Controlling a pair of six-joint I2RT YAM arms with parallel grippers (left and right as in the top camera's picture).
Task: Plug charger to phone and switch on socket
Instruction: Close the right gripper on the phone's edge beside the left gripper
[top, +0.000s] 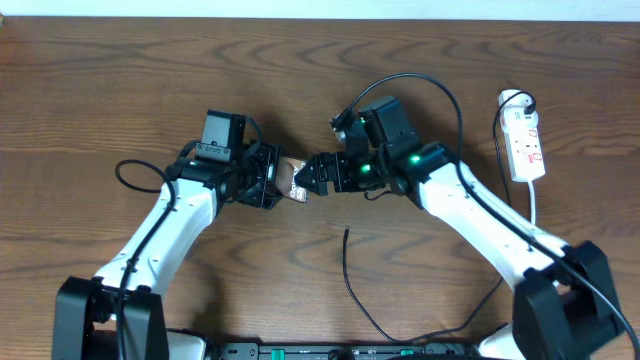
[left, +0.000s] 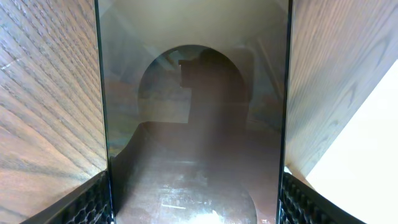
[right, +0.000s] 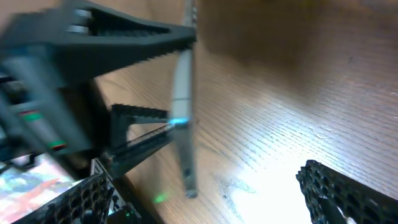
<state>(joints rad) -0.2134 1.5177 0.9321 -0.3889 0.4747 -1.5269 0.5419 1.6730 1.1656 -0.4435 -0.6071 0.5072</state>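
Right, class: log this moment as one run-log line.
left fingers: shut on phone | right fingers: open, facing phone | charger: lying on table, plugged into socket, not phone | socket: untouched

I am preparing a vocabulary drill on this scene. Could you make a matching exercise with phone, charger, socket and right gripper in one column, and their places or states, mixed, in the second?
1. phone
2. charger
3. socket
4. right gripper

A. far right on the table, away from both grippers
B. lies between the two arms, held by no gripper
C. clamped by the left gripper
D. open, at the phone's free end

Pairs: 1-C, 2-B, 3-A, 4-D
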